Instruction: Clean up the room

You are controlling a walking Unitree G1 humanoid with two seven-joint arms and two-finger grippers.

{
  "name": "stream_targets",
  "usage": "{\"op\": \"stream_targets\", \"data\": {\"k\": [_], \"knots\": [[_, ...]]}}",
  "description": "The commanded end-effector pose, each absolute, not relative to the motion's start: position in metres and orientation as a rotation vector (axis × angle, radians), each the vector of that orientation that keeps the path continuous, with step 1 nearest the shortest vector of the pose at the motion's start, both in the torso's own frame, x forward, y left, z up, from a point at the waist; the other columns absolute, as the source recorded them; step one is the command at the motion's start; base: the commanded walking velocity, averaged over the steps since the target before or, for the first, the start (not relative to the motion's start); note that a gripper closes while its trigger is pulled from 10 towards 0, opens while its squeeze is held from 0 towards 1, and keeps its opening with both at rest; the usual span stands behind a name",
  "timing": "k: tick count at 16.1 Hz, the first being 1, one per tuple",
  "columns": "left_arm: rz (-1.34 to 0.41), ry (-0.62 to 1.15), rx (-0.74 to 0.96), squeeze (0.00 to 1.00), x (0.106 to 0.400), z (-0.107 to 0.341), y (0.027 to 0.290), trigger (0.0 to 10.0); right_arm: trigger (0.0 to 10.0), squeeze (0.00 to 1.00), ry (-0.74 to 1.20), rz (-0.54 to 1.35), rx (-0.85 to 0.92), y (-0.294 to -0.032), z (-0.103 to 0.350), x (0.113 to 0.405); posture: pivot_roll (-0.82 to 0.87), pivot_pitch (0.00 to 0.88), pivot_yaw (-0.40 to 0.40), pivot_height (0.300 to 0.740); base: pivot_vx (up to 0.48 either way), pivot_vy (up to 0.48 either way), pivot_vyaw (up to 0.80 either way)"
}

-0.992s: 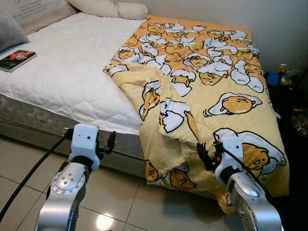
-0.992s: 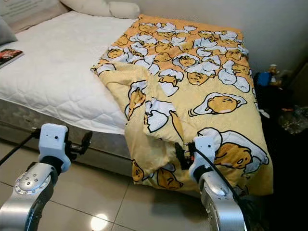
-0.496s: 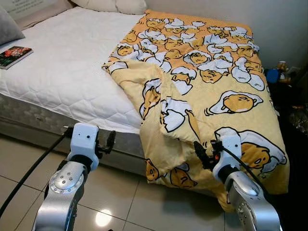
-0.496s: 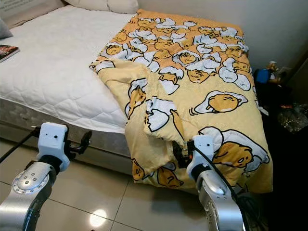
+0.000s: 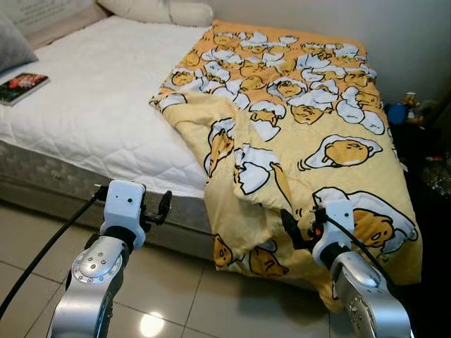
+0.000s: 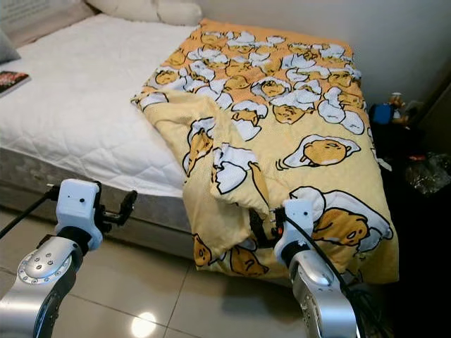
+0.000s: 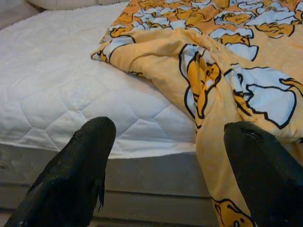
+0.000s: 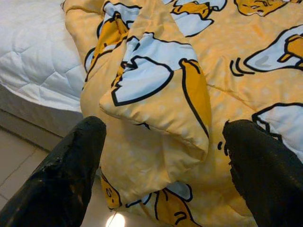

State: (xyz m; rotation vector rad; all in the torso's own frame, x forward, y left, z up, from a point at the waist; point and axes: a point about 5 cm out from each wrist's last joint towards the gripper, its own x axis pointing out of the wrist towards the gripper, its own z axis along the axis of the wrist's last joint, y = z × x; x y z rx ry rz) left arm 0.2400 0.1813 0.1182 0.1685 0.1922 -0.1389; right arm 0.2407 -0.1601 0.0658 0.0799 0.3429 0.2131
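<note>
A yellow blanket printed with cartoon eggs covers the right half of the bed. One corner is folded back, and a fold hangs over the front edge toward the floor. My right gripper is open, just in front of that hanging fold and apart from it; it also appears low at the blanket's front. My left gripper is open and holds nothing. It is level with the mattress side, facing the bare white mattress and the blanket's left edge.
A book lies on the mattress at far left beside a grey pillow. White pillows sit at the head. Dark furniture with a blue object stands right of the bed. Shiny floor tiles lie below, and a black cable trails from my left arm.
My right gripper has edged slightly left, closer to the hanging fold. The view has wobbled a little; the blanket and left gripper have not moved.
</note>
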Motion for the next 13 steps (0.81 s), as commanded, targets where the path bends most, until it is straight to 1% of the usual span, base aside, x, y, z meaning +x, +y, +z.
{"op": "stream_targets", "data": {"k": [1, 5, 13], "knots": [[-0.160, 0.186, 0.165, 0.00, 0.2407, 0.1189, 0.1786, 10.0, 10.0, 0.00, 0.336, 0.232, 0.027, -0.1607, 0.0666, 0.2423, -0.10, 0.000, -0.025, 0.740, 0.356, 0.000, 0.00], [-0.165, 0.183, 0.171, 0.00, 0.2410, 0.1193, 0.1790, 10.0, 10.0, 0.00, 0.339, 0.219, 0.014, -0.1604, 0.0654, 0.2430, -0.10, 0.000, -0.026, 0.740, 0.369, 0.000, 0.75], [-0.176, 0.190, 0.185, 0.00, 0.2411, 0.1172, 0.1782, 10.0, 10.0, 0.00, 0.342, 0.196, 0.031, -0.1640, 0.0640, 0.2446, -0.10, 0.000, -0.027, 0.740, 0.339, 0.000, 0.00]]}}
